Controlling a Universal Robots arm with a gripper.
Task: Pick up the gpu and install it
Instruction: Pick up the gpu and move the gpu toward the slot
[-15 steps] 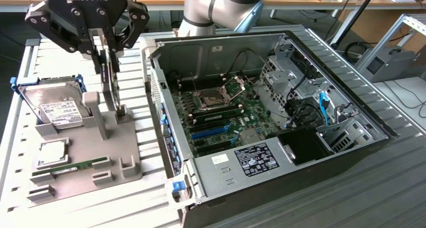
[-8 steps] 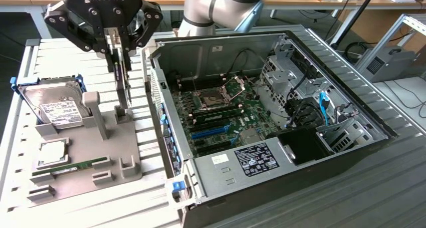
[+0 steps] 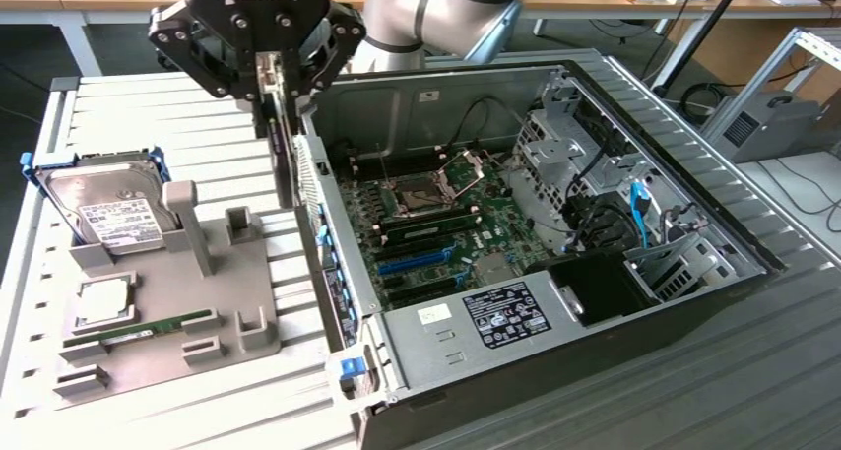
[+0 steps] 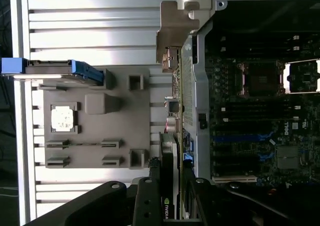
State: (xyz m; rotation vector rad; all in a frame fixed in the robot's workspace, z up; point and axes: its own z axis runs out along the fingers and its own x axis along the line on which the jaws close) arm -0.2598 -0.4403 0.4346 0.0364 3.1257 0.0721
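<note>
My gripper (image 3: 271,88) hangs over the left wall of the open computer case (image 3: 434,96) in the exterior view, shut on the gpu (image 3: 280,155). The card hangs edge-down, thin and dark, just outside the case's rear edge and above the table. In the wrist view the gpu (image 4: 176,136) shows edge-on between my black fingers (image 4: 148,201), with its silver end bracket (image 4: 175,30) at the far end. It lies alongside the case's rear wall. The motherboard (image 4: 260,110) with its blue slot (image 4: 240,137) sits just beyond that wall.
A grey fixture (image 3: 224,302) on the white slatted table holds a hard drive (image 3: 112,214) in a blue frame, a processor (image 3: 102,300) and a memory stick (image 3: 145,329). Its upright posts (image 3: 184,224) stand close to the card. Drive cages and cables (image 3: 617,214) fill the case's right side.
</note>
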